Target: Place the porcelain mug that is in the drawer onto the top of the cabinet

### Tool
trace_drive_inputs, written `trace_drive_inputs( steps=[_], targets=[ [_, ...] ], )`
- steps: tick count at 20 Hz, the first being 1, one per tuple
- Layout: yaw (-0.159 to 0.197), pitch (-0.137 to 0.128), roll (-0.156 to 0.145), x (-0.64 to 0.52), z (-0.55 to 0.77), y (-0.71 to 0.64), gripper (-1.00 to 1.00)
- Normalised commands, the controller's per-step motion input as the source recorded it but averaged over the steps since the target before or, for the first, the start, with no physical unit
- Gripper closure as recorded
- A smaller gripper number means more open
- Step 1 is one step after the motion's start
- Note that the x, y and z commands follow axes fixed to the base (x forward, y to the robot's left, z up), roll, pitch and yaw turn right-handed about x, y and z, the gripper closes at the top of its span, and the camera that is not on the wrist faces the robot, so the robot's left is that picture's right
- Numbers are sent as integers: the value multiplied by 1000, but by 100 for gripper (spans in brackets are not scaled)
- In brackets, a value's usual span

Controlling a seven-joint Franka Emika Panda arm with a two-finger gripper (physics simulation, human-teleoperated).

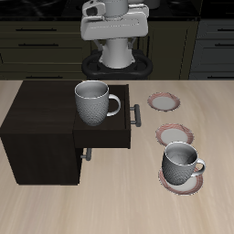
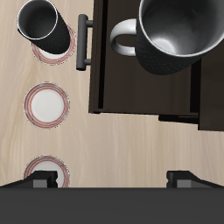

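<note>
**Mug in open drawer, gripper high and empty — risks before the grab**

Taking the exterior view left to right, everything placed against the cabinet (image 1: 37, 114). Its flat top is bare, so the drop spot is free. The drawer (image 1: 108, 137) is pulled out of it toward the plates, and the porcelain mug (image 1: 94, 102) stands upright inside, at the end nearest the cabinet body, handle pointing toward the bar handle (image 1: 137, 116). Beyond the drawer front lie two small plates, and a second mug (image 1: 182, 164) sits on a third plate, well apart from the cabinet, nearer the table's front edge.

My gripper (image 2: 112, 179) hangs high behind the cabinet. In the wrist view I see both fingertips (image 2: 39, 179) spread wide with nothing between them, so it is parted and carrying nothing.

What I judge could go wrong:
- Grabbing the wrong mug. The one on the plate looks alike, and it is out in the open.
- Clipping the cabinet edge or drawer wall on descent, since the mug stands close to the cabinet body.
- A finger landing on the handle, twisting the mug or tipping it.
- Lifting too low and catching the mug's base on the cabinet top edge during transfer.
- Pinching only the rim wall; the speckled surface may slip.
</note>
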Motion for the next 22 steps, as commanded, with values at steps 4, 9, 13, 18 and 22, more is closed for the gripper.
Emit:
trace_drive_inputs(
  steps=[4,9,13,18,22],
  targets=[
    [12,2,28,177,103,-64,-100],
    [46,23,-8,396,80,-111,-100],
    [44,7,-24,294,44,-122,-100],
    [43,-8,-17,281,66,-156,-100],
    [17,6,-12,186,29,-126,-100]
  ],
)
